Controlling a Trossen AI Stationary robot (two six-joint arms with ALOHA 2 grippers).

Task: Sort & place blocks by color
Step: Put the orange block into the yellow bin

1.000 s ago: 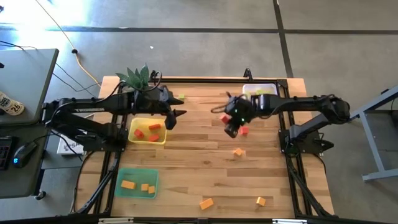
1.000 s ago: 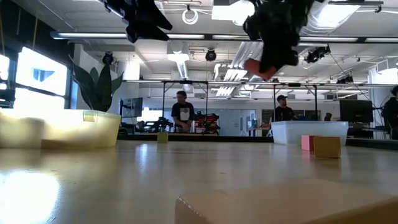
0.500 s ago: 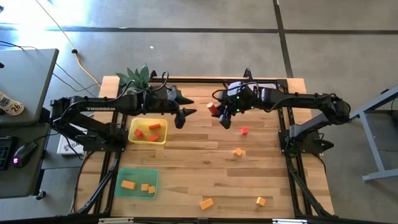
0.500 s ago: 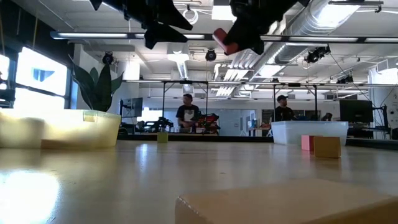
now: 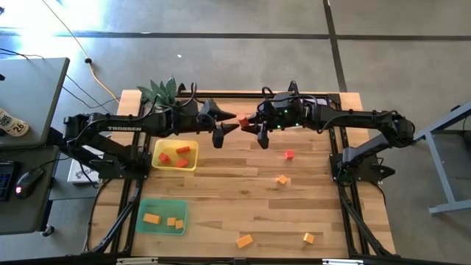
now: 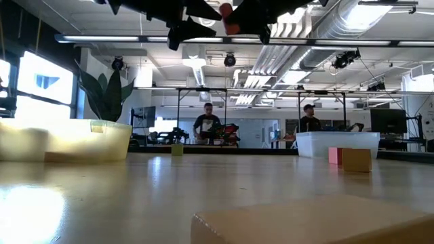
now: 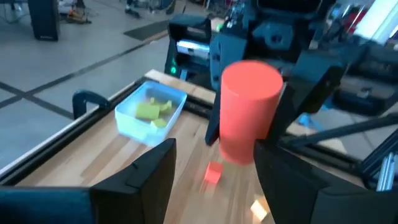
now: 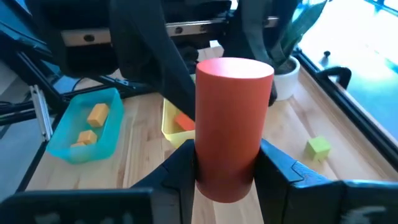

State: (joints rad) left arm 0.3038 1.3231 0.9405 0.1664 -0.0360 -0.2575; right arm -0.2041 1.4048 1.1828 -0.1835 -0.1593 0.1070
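Showing roundness the high view hides (wrist views), red cylinder (image 8: 233, 127).

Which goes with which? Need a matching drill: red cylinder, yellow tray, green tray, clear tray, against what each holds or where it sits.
Things:
1. red cylinder
2. yellow tray
3. green tray
4. clear tray

States:
A. holds orange blocks
B. clamped in the right claw, up off the table
C. holds light green blocks
D. holds red blocks

Pairs: 1-B, 2-D, 3-A, 4-C
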